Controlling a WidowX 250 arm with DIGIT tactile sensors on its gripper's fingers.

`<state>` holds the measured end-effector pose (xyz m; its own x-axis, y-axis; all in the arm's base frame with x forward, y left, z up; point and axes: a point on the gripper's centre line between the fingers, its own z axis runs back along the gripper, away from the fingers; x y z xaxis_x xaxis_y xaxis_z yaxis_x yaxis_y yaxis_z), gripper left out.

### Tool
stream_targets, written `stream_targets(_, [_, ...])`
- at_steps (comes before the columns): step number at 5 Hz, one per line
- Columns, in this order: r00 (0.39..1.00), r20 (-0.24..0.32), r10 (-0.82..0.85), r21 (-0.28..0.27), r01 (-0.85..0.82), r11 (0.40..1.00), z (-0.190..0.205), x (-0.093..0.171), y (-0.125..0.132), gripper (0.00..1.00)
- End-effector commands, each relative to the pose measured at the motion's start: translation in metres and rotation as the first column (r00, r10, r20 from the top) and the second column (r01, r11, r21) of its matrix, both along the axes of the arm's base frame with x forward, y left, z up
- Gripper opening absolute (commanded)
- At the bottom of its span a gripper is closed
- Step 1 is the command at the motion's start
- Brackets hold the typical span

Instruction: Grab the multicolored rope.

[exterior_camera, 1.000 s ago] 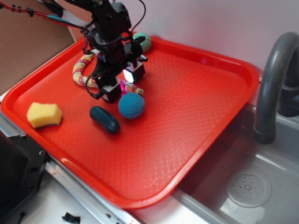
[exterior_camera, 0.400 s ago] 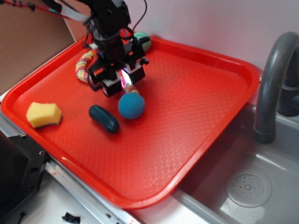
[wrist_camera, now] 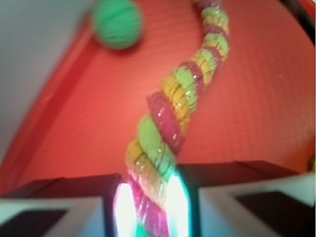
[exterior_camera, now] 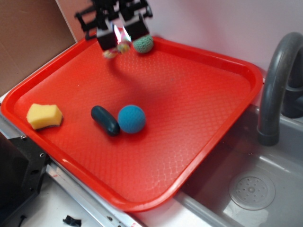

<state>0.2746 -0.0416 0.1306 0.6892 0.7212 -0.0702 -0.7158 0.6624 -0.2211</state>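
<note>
Rope [wrist_camera: 170, 118] in gripper [wrist_camera: 148, 207], green ball [wrist_camera: 117, 23] nearby.

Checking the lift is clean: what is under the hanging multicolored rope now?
Beneath the multicolored rope, clamped in the hand, lies only bare red tray, with a green ball off to one side. The rope's far end is out of frame.

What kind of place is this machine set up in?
Probably a mock kitchen counter for robot practice: a grey sink with a curved faucet, and beside it a red tray holding toys.
</note>
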Motion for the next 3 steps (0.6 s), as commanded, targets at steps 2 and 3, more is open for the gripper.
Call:
stream_targets(2, [0.840, 0.216, -0.499, 0.135, 0.480, 0.867, 0.104, -0.018, 0.004, 0.00])
stream_targets(3, [0.863, 0.177, -0.474, 0.152, 0.452, 0.879, 0.100, -0.014, 0.011, 0.00])
